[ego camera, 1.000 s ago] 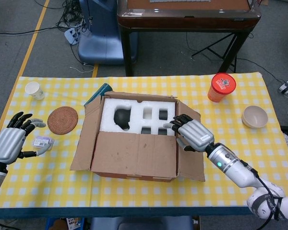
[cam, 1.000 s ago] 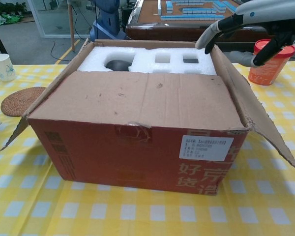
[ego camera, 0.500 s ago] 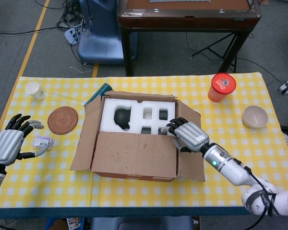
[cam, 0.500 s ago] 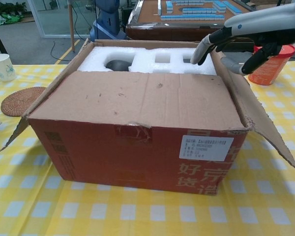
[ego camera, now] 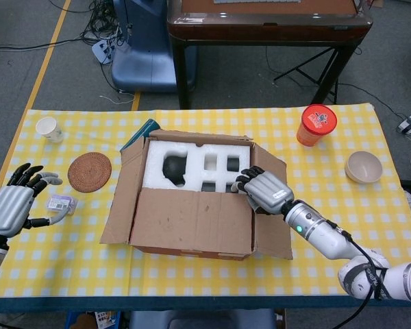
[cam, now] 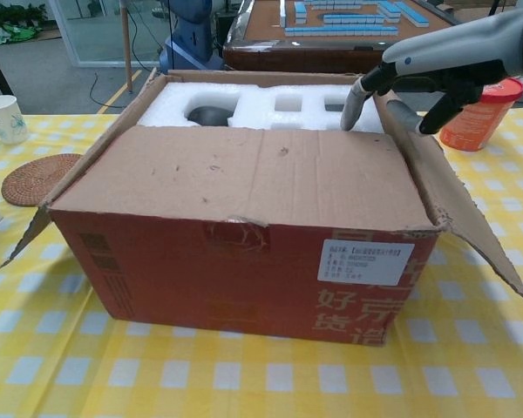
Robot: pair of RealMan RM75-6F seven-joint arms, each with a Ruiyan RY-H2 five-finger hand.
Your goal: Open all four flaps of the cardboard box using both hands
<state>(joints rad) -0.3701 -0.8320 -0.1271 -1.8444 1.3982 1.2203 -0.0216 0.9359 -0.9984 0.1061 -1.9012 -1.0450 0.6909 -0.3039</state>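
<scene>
Cardboard box (ego camera: 192, 205): right robot hand (ego camera: 264, 190) released, fingertips at its right flap; left robot hand (ego camera: 14, 202) released

The brown cardboard box (cam: 244, 226) has its near flap (ego camera: 192, 221) lying flat over the front half, hiding whatever sits beneath. The white foam insert (ego camera: 195, 164) shows only its rear part; a dark rounded object (ego camera: 175, 168) in one cutout cannot be identified. The small printed label (cam: 364, 261) is too fine to read. In the chest view the right hand (cam: 418, 78) is cut off by the right edge. The left hand (ego camera: 14, 205) runs off the head view's corner.
</scene>
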